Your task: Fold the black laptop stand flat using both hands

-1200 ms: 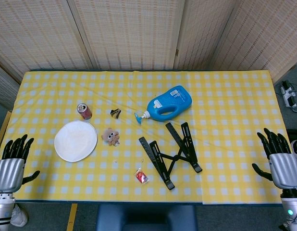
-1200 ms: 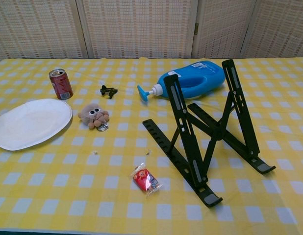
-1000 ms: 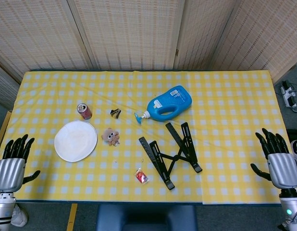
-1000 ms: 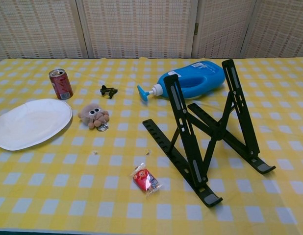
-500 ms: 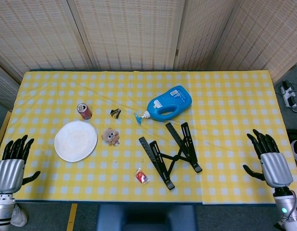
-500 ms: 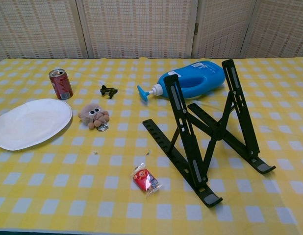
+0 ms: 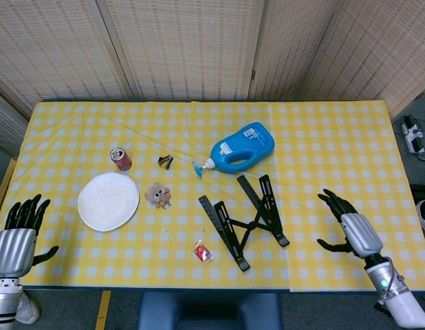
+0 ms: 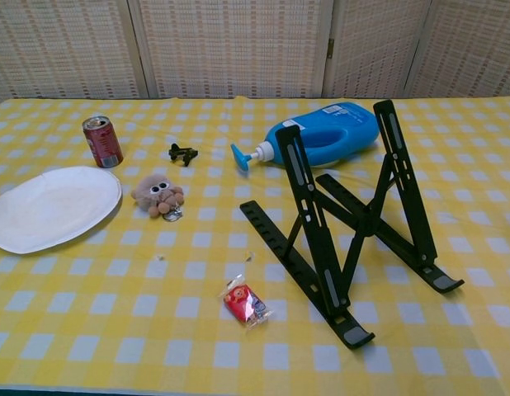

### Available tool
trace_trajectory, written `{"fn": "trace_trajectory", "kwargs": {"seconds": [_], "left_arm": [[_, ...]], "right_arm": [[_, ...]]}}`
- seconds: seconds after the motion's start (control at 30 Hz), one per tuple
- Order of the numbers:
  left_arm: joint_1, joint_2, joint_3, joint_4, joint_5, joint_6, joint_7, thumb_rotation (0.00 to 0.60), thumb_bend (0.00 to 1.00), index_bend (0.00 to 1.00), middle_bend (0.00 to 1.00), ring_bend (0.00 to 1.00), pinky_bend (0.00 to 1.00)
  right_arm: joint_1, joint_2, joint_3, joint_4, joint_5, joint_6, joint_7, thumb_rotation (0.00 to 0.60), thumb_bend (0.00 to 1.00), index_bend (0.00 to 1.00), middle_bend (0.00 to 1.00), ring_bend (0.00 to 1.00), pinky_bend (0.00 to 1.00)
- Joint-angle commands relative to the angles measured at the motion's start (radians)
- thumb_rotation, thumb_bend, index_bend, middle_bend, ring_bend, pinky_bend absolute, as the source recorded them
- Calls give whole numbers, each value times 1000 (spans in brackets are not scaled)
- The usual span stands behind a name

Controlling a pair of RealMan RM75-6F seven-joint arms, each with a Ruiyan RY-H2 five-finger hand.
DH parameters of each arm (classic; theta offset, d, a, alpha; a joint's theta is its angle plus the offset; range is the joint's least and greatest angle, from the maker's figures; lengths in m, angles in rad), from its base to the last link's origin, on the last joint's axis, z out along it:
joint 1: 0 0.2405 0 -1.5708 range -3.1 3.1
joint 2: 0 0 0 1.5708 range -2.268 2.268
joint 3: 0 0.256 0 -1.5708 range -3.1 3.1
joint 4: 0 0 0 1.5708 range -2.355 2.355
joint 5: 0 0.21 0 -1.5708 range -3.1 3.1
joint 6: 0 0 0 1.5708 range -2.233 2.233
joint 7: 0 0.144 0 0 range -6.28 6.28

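You have one black laptop stand (image 7: 243,221) standing unfolded at lower centre of the head view, on the yellow checked tablecloth (image 7: 322,148); in the chest view its crossed arms rise at centre right. Neither hand touches it.

Your left hand (image 7: 14,239) sits at the lower left corner, over the table, fingers spread and holding nothing. Your right hand (image 7: 350,227) hovers over the cloth at lower right, well apart from the stand, fingers apart and empty. Neither hand appears in the chest view.

Count one each of the following:
- blue pump bottle (image 7: 241,148), lying on its side just above the stand
- red drinks can (image 7: 120,159), upright
- white plate (image 7: 108,201)
- small plush toy (image 7: 157,194), beside the plate
- black clip (image 7: 164,161)
- red sachet (image 7: 203,252), lower left of the stand
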Motion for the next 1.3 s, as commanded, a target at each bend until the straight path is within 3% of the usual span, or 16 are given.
{"fn": "trace_trajectory", "kwargs": {"seconds": [0.03,0.33,0.73,1.03,1.3], "left_arm": [[0,0,0,0,2,0,-2,600,148,0,0,0,0],[-4,0,6,-4,9,-10,-3,600,148,0,0,0,0],[-8,-2,11,-5,14,-19,-7,600,149,0,0,0,0],[-9,-1,11,-2,14,-21,-12,600,148,0,0,0,0],[-8,0,11,6,13,-21,-18,600,148,0,0,0,0]], "right_arm": [[63,-21,-11,30,-6,-97,150,600,290,0,0,69,97],[146,-83,-34,103,-40,-207,421,600,390,0,0,87,98],[187,-188,-54,227,-78,-188,672,600,440,0,0,80,98],[217,-256,-64,257,-83,-183,750,600,440,0,0,77,98],[228,-261,-103,197,-109,-174,800,600,440,0,0,98,97]]}}
